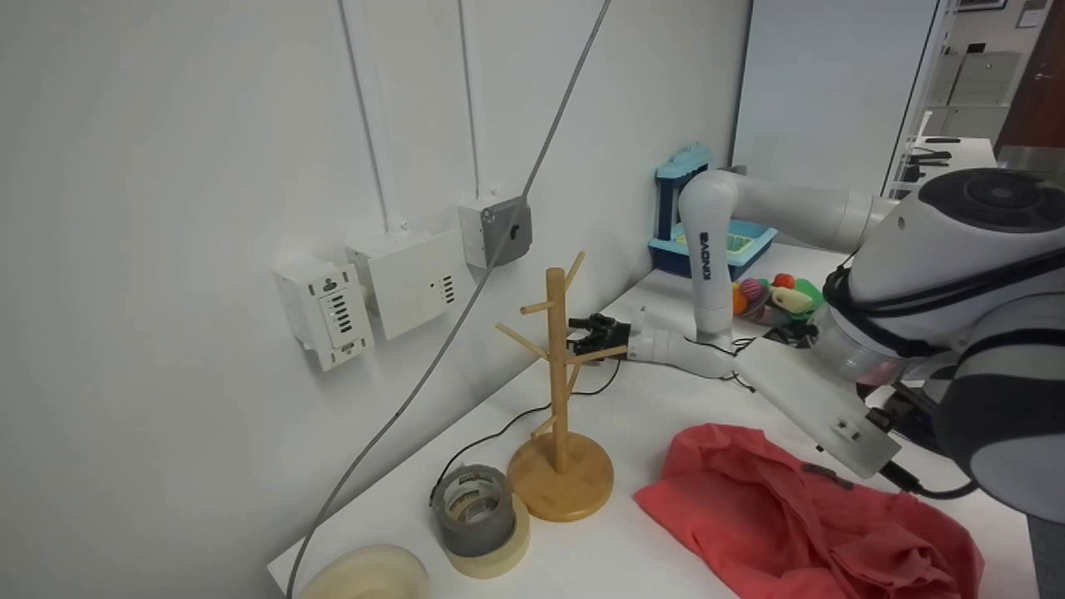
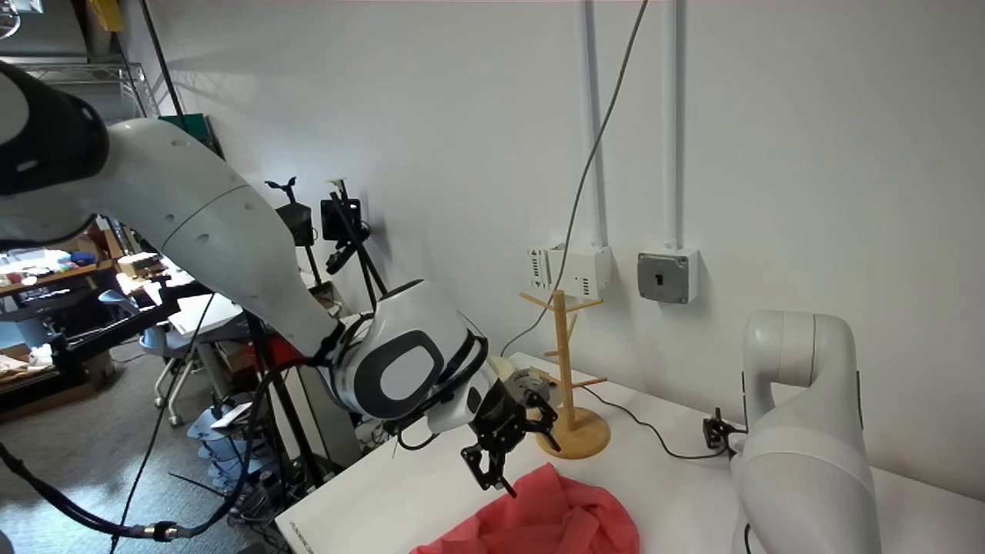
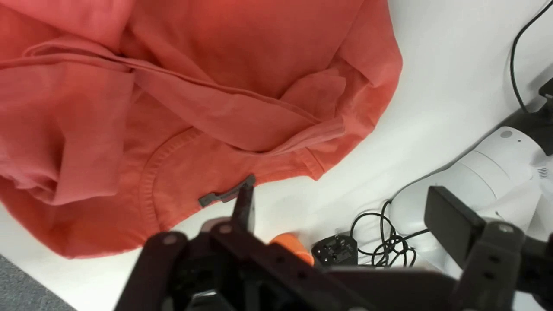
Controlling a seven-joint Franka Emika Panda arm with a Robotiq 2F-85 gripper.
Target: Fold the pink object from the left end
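Note:
The pink object, a salmon-red cloth shirt, lies crumpled on the white table in both exterior views. In the wrist view it fills the upper left, with loose folds across it and a collar edge with a dark grey strip. No lettering shows on the shirt. My gripper hangs above the table, over the shirt's edge in that exterior view. In the wrist view my gripper is open and empty, its fingers wide apart. One finger overlaps the collar edge in the picture; whether it touches is unclear. The arm hides the gripper in an exterior view.
A wooden mug tree stands beside the shirt, with tape rolls next to it. A white Kinova arm lies along the table. A black plug, coiled cable and an orange item lie near the collar. Toy food sits further back.

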